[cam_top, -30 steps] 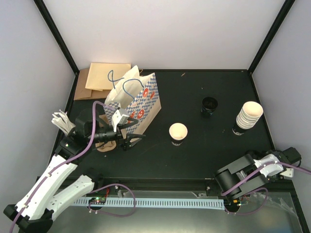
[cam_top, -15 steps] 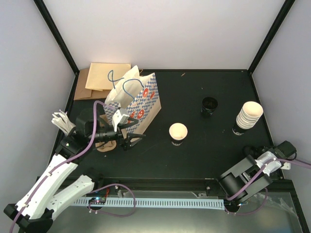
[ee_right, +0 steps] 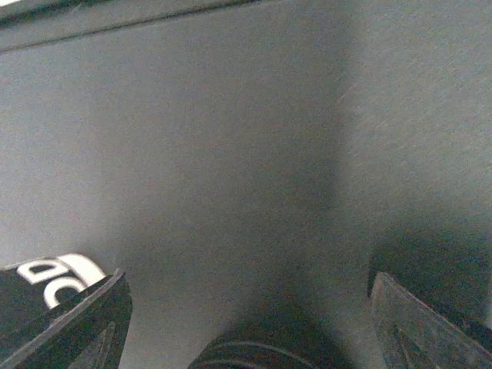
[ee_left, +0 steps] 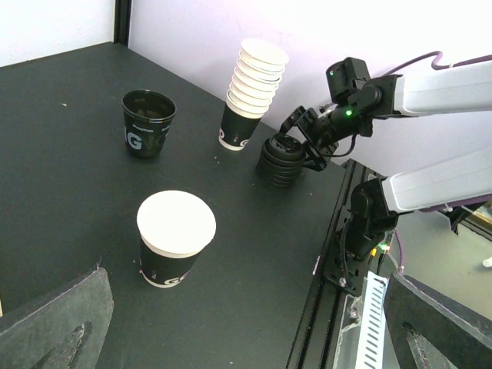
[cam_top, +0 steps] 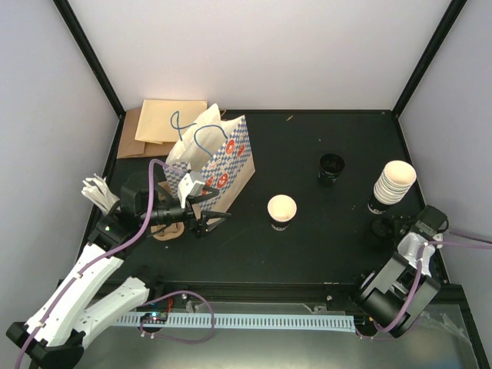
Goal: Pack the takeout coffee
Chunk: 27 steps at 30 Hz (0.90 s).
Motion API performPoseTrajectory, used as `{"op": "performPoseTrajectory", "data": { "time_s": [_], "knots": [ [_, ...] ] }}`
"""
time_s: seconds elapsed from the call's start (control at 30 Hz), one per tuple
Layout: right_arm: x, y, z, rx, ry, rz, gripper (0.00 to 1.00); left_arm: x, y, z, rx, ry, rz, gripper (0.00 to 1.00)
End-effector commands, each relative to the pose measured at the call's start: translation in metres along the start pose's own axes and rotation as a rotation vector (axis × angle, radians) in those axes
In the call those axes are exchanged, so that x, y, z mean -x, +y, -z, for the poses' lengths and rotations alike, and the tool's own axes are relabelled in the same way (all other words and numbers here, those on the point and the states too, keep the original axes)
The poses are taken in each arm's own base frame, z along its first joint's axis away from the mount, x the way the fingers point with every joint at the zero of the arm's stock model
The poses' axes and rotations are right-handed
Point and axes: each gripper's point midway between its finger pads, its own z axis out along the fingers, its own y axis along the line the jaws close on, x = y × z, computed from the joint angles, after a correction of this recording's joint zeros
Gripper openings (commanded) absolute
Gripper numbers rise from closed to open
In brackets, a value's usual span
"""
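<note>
The single cream-white cup point(cam_top: 281, 209) with a dark sleeve stands upright and uncovered mid-table; it also shows in the left wrist view point(ee_left: 175, 235). A stack of black lids point(ee_left: 280, 159) sits by the right edge point(cam_top: 380, 227). My right gripper point(cam_top: 390, 228) is holding the lid stack, its jaws standing either side of the top; its fingertips point(ee_right: 84, 315) frame the right wrist view. My left gripper point(cam_top: 212, 210) is open and empty, beside the blue-checked bag point(cam_top: 219, 154), pointing toward the cup.
A tall stack of nested cream cups point(cam_top: 393, 183) stands just behind the lids. A lone black cup point(cam_top: 332, 167) stands at the back middle. Flat brown bags point(cam_top: 164, 123) lie at the back left. White sticks point(cam_top: 97, 191) lie at the left edge.
My right arm has swung from the near right corner up and inward, carrying the lid stack along in its gripper. My left arm and the cup have not moved.
</note>
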Motion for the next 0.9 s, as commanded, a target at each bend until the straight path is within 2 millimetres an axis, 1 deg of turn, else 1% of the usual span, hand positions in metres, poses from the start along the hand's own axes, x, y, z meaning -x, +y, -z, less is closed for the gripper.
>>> {"op": "performPoseTrajectory", "data": {
  "time_s": [0.0,0.53,0.77,0.87],
  "knots": [
    [-0.064,-0.027,-0.007,-0.088,0.210,-0.051,0.87,0.009,-0.003,0.002,0.001,-0.026,-0.044,0.99],
    [-0.112,0.003,-0.004,-0.037,0.286,0.030,0.87,0.009,-0.004,0.003,0.001,-0.030,-0.047,0.99],
    [-0.139,0.018,0.000,-0.019,0.324,0.067,0.88,0.010,-0.004,0.004,0.005,-0.033,-0.051,0.99],
    [-0.149,0.022,0.001,0.005,0.342,0.048,0.88,0.010,-0.005,0.005,0.005,-0.033,-0.052,0.99]
  ]
}}
